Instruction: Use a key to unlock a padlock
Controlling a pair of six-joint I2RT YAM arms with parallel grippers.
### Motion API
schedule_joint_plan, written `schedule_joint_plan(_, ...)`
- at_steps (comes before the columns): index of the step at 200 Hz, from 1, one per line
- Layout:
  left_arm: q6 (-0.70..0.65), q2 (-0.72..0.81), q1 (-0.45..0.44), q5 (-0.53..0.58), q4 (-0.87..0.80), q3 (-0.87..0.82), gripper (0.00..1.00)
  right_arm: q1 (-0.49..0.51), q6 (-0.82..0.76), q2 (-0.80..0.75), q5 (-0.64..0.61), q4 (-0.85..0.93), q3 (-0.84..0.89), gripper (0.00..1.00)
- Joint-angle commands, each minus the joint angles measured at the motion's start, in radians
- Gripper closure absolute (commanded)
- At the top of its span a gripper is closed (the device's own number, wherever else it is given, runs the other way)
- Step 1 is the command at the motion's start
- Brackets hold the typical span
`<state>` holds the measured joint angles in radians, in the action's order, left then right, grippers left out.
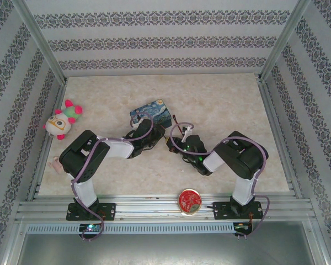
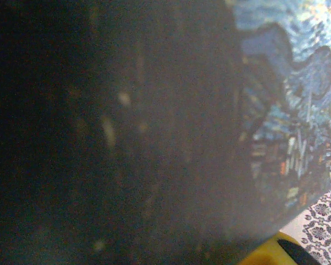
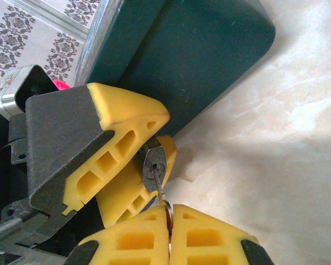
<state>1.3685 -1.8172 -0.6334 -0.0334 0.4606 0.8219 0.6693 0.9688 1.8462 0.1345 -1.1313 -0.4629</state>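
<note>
At the near edge, a round red tin (image 1: 188, 200) is being shown lying on the metal rail (image 1: 143, 210) between the two arm bases. Just beyond it, over the pale marbled table (image 1: 226, 105), the two arms are being held tip to tip near the middle.

In the right wrist view, the right gripper (image 3: 168, 234) is being pressed together on the key (image 3: 160, 194) — the thin grey metal is being pinched between the two yellow pads, and its blade is being held in the keyhole of the padlock (image 3: 154, 165). The padlock is being clamped end-on between the yellow fingers of the left gripper (image 3: 154, 138), lifted off the table. Its shackle is being hidden by those fingers.

Just behind the padlock, the blue painted tin (image 1: 150, 112) is being shown lying on the table, its dark side wall turned toward the right wrist camera. In the left wrist view, the tin's painted side is being seen very close and blurred, with one yellow fingertip (image 2: 267, 255) at the bottom edge.

Farther left, near the wall, a white and pink plush toy (image 1: 62, 120) is being shown lying on the table.
</note>
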Motion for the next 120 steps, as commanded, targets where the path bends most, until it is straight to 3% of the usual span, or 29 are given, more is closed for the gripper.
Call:
schedule_joint_plan(1,0.007,-0.014,-0.028,-0.108,-0.020,0.017,0.88,-0.009,0.025,-0.011,0.056,-0.104,-0.061,1.00)
schedule_joint_plan(120,0.015,-0.040,-0.038,-0.182,0.013,0.030,0.88,-0.042,0.024,0.034,0.280,-0.206,-0.143,1.00)
